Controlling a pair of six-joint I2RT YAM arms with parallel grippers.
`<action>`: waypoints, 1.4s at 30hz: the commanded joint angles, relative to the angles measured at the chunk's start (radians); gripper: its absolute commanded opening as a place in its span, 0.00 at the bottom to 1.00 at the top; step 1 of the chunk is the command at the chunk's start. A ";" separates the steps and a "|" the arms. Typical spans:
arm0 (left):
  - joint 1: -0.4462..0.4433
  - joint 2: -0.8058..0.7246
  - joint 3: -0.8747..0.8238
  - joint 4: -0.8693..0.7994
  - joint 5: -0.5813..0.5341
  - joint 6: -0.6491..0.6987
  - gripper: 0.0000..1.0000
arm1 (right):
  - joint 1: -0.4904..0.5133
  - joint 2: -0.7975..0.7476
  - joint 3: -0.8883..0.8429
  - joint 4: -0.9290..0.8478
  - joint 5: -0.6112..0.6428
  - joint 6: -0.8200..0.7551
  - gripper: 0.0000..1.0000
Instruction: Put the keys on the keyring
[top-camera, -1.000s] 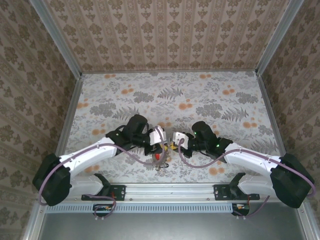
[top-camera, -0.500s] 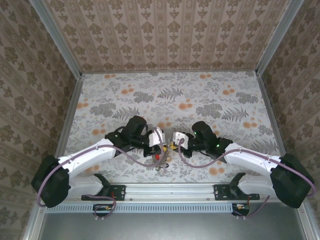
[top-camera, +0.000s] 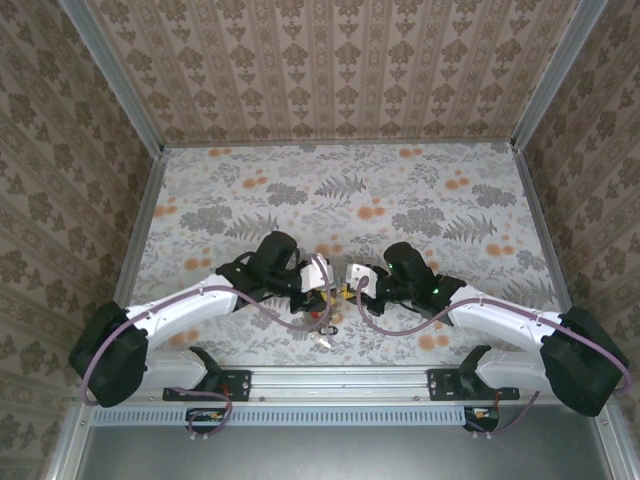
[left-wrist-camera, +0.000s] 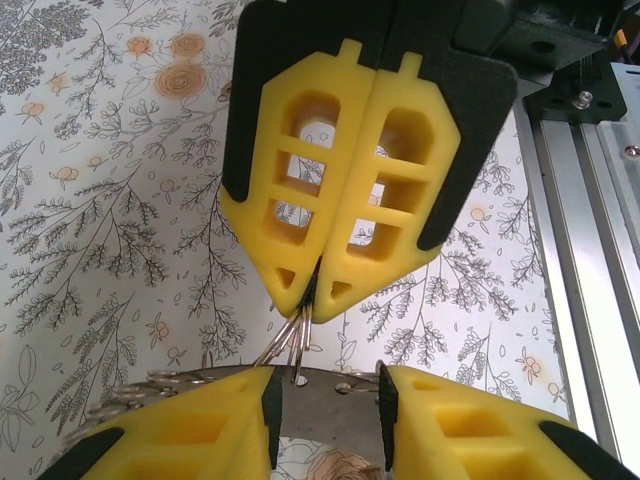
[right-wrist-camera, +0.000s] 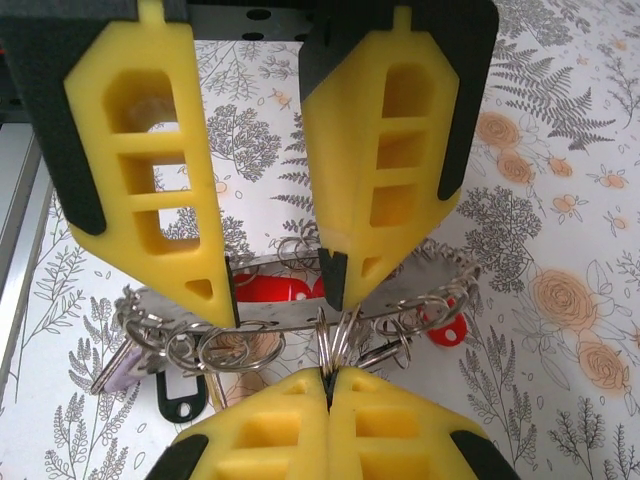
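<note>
Low over the table (top-camera: 420, 190), several keys (right-wrist-camera: 445, 335) hang on the keyring (right-wrist-camera: 270, 320), our right gripper (right-wrist-camera: 328, 372) clamps a loop (right-wrist-camera: 322, 340), our left gripper (right-wrist-camera: 277, 300) stands released, so we judge threading unfinished.

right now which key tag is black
The black plastic tag, hanging below the large grey metal keyring beside a pale purple tag; the other tags are red.

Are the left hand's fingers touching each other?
No: the left hand has its fingers apart, with the keyring crossing the gap.
</note>
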 joint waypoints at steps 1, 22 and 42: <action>-0.007 0.019 0.027 0.037 0.026 -0.026 0.33 | 0.010 -0.018 -0.002 0.031 -0.029 -0.013 0.00; -0.016 0.073 0.043 0.099 0.008 -0.044 0.16 | 0.028 0.015 -0.005 0.086 0.012 0.014 0.00; -0.014 0.099 0.075 0.032 0.052 0.031 0.07 | 0.032 0.017 -0.015 0.114 0.003 0.009 0.00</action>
